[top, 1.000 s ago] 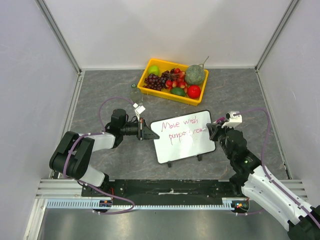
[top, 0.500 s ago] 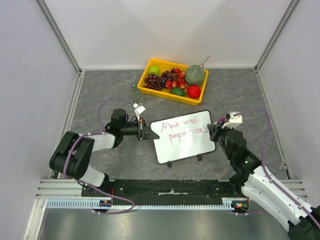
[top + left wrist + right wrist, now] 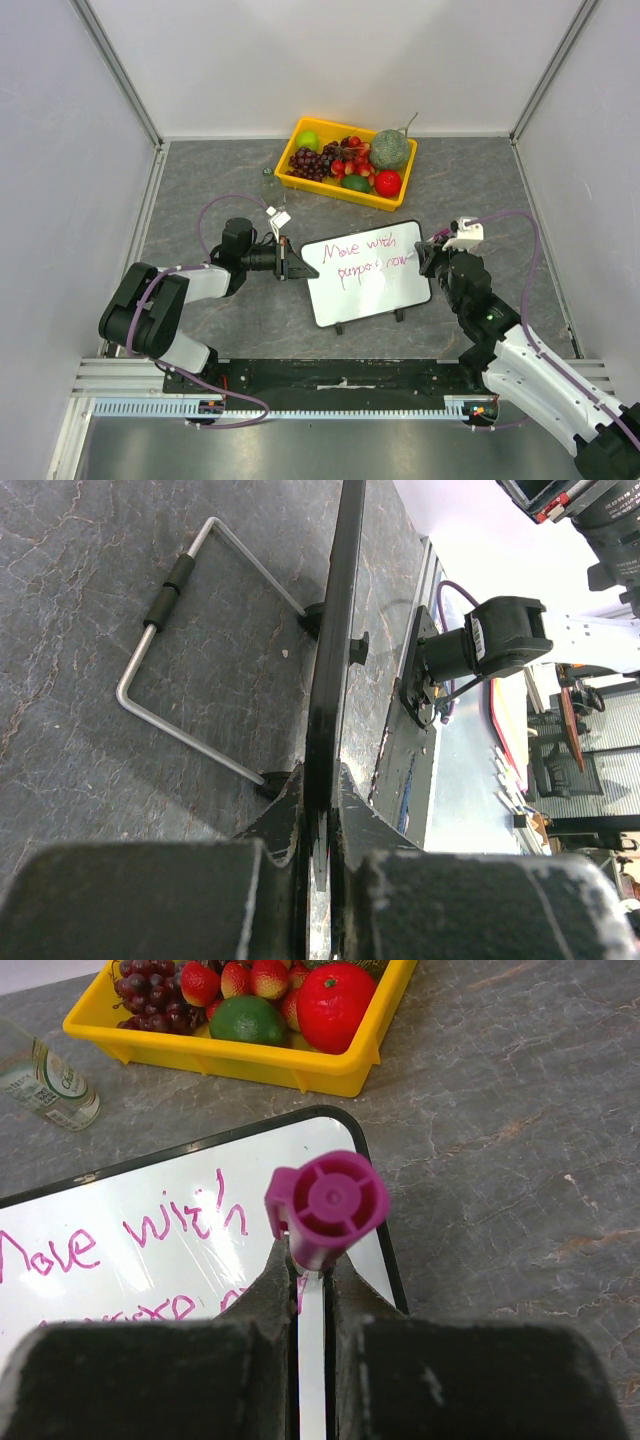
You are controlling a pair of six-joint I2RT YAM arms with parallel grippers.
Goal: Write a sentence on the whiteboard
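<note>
- The grey stone-patterned tabletop (image 3: 200,180) carries everything, with white walls around it
- The board (image 3: 375,295) lies near the middle of the tabletop, between the two arms, turned a little so its right end sits farther back; it is raised on small black feet at its near edge
- A yellow tray (image 3: 340,196) sits behind the board, apart from it, and holds grapes, strawberries, a lime, a red fruit, a green apple and a melon
- The left fingers (image 3: 272,825) are closed on the black rim at the board's left edge, which the left wrist view shows edge-on
- The right fingers (image 3: 262,1305) are pressed shut on a marker, at the board's right end
- A bent wire stand (image 3: 190,650) with a black sleeve lies under the board, hinged at its rim
- The sentence (image 3: 362,255) runs in magenta across the board's upper half in two lines; the first reads "Move with", the second is harder to read
- A small glass bottle (image 3: 268,185) stands just left of the tray
- The marker (image 3: 327,1203), magenta, points down at the board by the end of the second line; its tip is hidden
</note>
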